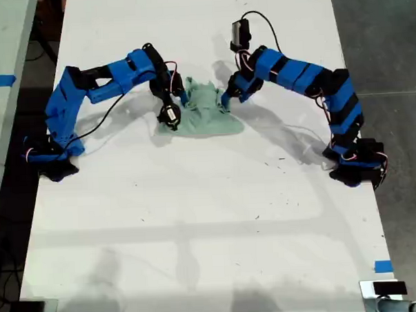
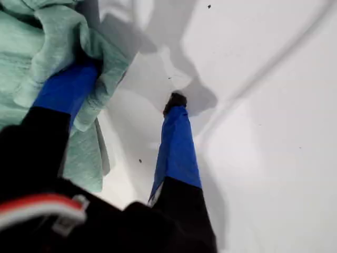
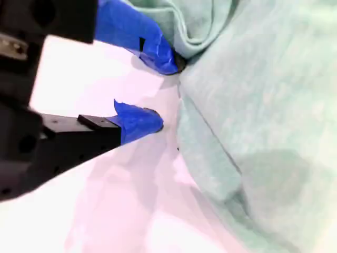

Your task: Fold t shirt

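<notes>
Bunched t shirt [image 1: 204,109] lay on the white desk [image 1: 197,225] in the exterior view's upper centre, my first claw [image 2: 129,84] and my second claw [image 3: 163,92] both spread apart at its edges.

Long white table [image 1: 197,218], dark grey floor [image 1: 389,44], blue tape marks [image 1: 383,266]

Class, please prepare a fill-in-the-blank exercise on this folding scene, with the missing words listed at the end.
1. The bunched t shirt is pale ___ in colour.
2. It lies on a ___ table.
3. My first gripper and my second gripper both have their fingers ___ at the garment's edges.

Missing words: green; white; open
</notes>
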